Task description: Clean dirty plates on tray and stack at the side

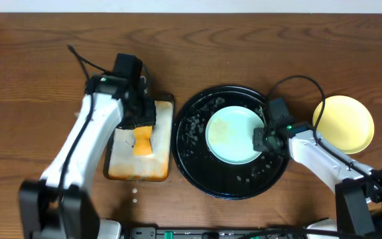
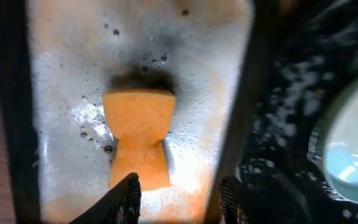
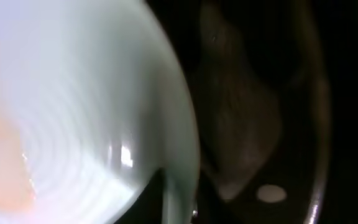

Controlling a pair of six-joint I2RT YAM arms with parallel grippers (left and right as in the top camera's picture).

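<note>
Overhead: left gripper (image 2: 180,186) jaws apart above orange sponge (image 2: 138,134) in foamy pan (image 1: 121,162); right gripper (image 1: 265,136) at mint-blue plate (image 1: 234,136) rim, jaw state unclear.

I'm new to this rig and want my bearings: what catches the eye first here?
A pale mint plate lies in the big black tray at mid-table, the right gripper at its right rim. Left of the tray, an orange sponge lies in a foamy metal pan under the open left gripper. A yellow plate sits alone at far right.
</note>
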